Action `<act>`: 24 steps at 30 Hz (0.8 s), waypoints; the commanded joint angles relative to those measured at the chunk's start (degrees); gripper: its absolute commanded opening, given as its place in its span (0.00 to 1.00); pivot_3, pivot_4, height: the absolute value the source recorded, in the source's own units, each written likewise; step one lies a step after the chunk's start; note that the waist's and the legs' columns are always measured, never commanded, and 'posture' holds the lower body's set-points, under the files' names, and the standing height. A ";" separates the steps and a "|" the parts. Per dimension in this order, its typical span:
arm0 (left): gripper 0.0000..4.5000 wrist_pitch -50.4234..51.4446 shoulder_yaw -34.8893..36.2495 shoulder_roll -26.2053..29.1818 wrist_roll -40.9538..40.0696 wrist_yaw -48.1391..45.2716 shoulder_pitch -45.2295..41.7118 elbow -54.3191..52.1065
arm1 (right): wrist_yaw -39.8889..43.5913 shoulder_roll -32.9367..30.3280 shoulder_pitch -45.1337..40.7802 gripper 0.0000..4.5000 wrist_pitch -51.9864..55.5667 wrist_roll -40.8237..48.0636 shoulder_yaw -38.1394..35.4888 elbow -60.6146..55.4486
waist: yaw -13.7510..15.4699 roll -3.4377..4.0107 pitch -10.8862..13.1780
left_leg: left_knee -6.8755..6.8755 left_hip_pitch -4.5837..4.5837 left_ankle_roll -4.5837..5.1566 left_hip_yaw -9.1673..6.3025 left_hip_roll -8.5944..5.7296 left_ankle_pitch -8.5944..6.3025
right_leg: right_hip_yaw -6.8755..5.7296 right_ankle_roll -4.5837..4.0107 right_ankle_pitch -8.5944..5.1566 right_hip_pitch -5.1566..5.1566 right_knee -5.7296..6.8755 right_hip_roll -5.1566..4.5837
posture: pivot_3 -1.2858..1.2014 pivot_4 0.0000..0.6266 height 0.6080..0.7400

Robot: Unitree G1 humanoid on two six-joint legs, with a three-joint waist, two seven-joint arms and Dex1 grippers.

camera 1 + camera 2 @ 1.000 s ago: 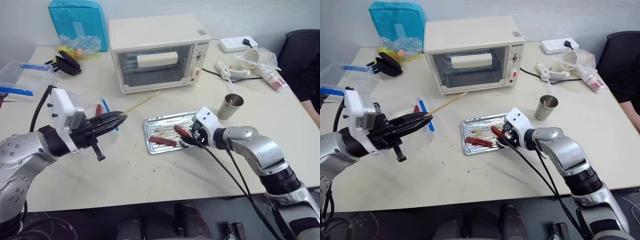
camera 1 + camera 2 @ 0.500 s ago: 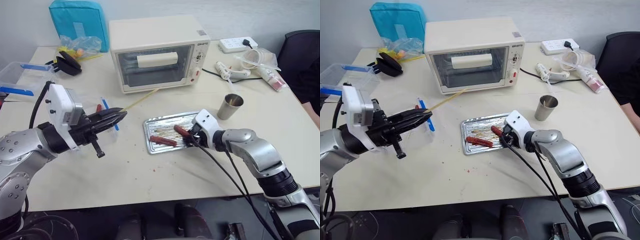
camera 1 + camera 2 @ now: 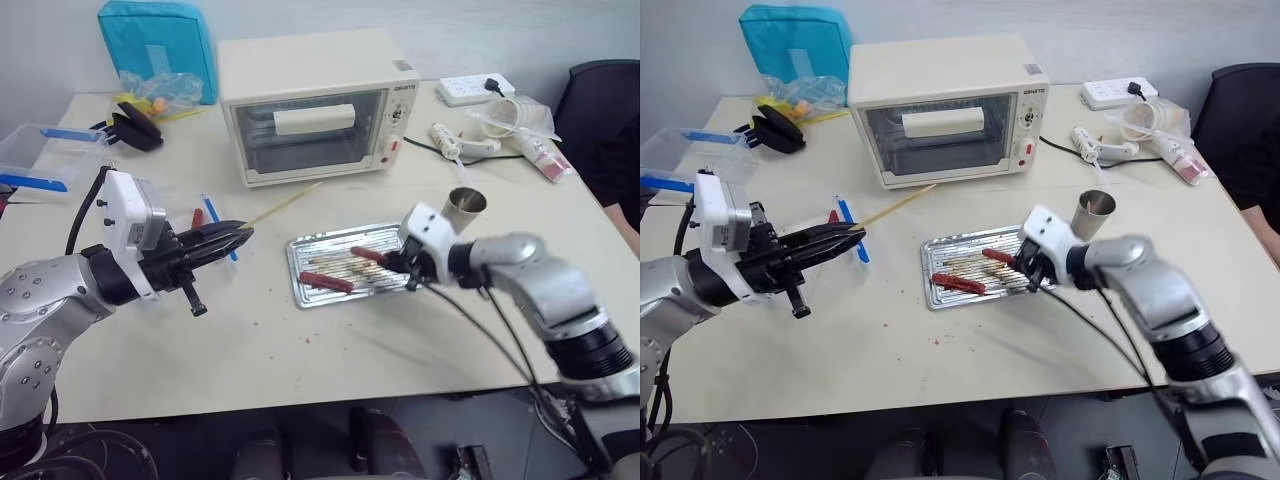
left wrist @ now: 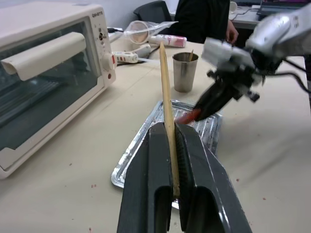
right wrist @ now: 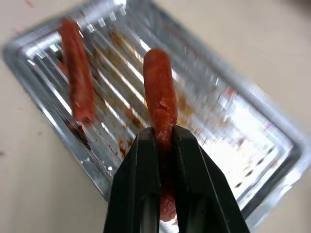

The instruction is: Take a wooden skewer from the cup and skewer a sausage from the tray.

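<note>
Since a second ago my right gripper (image 3: pixel 398 262) has clamped one sausage (image 5: pixel 159 94) by its end and lifted it off the tray (image 3: pixel 310 250); my left arm has hardly moved.

On the left, my left gripper (image 3: pixel 236 233) is closed tight on the wooden skewer (image 4: pixel 166 102), pinching it at the blunt end so the long pointed part runs out toward the toaster oven (image 3: pixel 312 100). That stick looks light and stiff but thin, and I judge it could bow or snap if I push off-axis, so the hold near the base leaves plenty of free length.

Mid-table, the tray sits toward the near edge, with the second sausage (image 3: pixel 325 281) lying at its left end.

On the right, the held sausage sticks out past the fingers over the tray's right half. It looks soft and greasy; I expect it to squash or slip, so a grip at one end, leaving the other end bare for the point, suits it. The cup (image 3: pixel 461 211) stands just beyond the tray's far right corner.
</note>
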 commanded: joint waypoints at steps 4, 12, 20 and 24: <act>0.00 0.29 2.25 4.78 -1.62 -8.08 3.83 -0.21 | 26.56 -6.46 -6.53 0.01 -13.69 5.22 -2.68 7.04 | 0.05 -0.01 0.01 | -0.01 -0.01 -0.03 -0.01 0.05 -0.03 | -0.02 -0.05 -0.03 0.00 -0.03 0.04 | 0.52 0.24 1.00; 0.00 0.11 1.20 6.86 -1.43 -12.04 3.85 -0.42 | 34.88 -4.67 -12.86 0.01 -16.01 5.71 -1.94 12.22 | 0.04 -0.02 0.01 | 0.06 0.04 -0.06 0.01 0.06 -0.01 | 0.00 -0.11 -0.06 -0.01 0.14 0.00 | 0.52 0.24 1.00; 0.00 -0.47 -1.20 6.60 -0.58 -12.72 2.33 -0.55 | 34.19 -3.47 -13.91 0.01 -14.08 6.57 -1.88 10.56 | 0.05 -0.02 0.01 | 0.07 0.03 -0.06 0.01 0.04 -0.01 | 0.01 -0.11 -0.06 -0.01 0.18 -0.06 | 0.52 0.24 1.00; 0.00 -0.97 -2.26 6.56 0.09 -13.00 1.06 0.16 | 34.11 -3.71 -13.77 0.01 -12.25 7.89 -2.25 8.21 | 0.06 -0.02 0.01 | 0.09 0.02 -0.06 0.00 0.04 -0.01 | 0.00 -0.11 -0.06 -0.01 0.20 -0.06 | 0.52 0.24 1.00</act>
